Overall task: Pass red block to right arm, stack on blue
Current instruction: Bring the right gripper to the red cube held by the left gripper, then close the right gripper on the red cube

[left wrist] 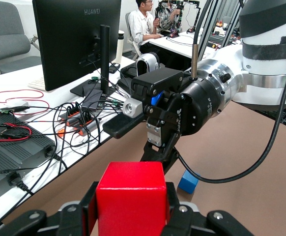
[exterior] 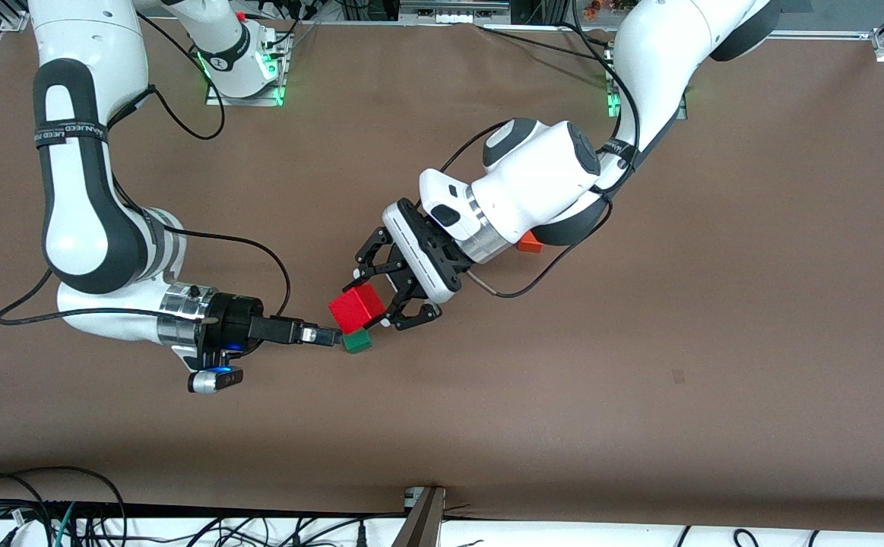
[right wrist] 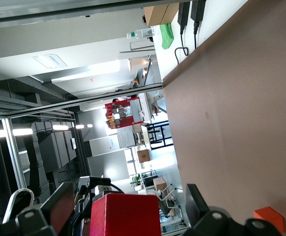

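Holding the red block [exterior: 356,305] at frame centre, left pincer [exterior: 390,292] pinching it, raised for handover; right pincer [exterior: 325,335] spread, approaching above green cube [exterior: 356,342].

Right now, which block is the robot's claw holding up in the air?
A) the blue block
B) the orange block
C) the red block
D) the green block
C: the left claw is shut on the red block, holding it above the green block on the table, while the open right claw waits beside it.
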{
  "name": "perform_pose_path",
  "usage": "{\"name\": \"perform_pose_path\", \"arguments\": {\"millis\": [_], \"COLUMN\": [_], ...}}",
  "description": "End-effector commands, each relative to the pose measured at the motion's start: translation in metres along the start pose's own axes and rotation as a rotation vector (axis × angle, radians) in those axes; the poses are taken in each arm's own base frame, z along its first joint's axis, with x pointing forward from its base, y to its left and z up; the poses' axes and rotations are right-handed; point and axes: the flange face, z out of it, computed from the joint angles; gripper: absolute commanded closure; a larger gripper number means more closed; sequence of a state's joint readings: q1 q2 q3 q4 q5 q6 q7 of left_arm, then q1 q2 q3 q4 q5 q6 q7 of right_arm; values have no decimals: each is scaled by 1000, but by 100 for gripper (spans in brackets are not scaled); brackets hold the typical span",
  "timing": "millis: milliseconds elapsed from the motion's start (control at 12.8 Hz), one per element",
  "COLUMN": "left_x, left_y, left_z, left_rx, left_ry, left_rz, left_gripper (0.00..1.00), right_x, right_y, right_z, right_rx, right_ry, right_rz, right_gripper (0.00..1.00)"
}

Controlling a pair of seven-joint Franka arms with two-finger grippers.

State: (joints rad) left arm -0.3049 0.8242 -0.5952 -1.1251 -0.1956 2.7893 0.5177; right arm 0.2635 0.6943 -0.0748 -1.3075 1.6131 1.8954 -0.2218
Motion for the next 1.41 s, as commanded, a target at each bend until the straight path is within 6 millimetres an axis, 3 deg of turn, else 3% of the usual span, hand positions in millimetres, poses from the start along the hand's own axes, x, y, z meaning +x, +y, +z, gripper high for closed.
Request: {"name": "perform_pose_path", "arguments": {"millis": [0, 312, 781, 1328], "left_x": [4, 3, 2, -2], "left_y": [-4, -6, -6, -6], "left_z": [2, 3, 3, 8], "left_rx": [-9, -9, -9, -10], "left_ry": [21, 20, 19, 13], "left_rz": [14, 29, 26, 29], "left_gripper": [100, 100, 100, 100], "right_x": [0, -3, 7, 4], "right_y": [2, 12, 55, 66], "right_z": [3, 8, 11, 19], "right_rx": [71, 124, 318, 443], "right_ry": [11, -21, -66, -61], "right_rz": [7, -9, 34, 100], "right_gripper": [0, 0, 0, 0]}}
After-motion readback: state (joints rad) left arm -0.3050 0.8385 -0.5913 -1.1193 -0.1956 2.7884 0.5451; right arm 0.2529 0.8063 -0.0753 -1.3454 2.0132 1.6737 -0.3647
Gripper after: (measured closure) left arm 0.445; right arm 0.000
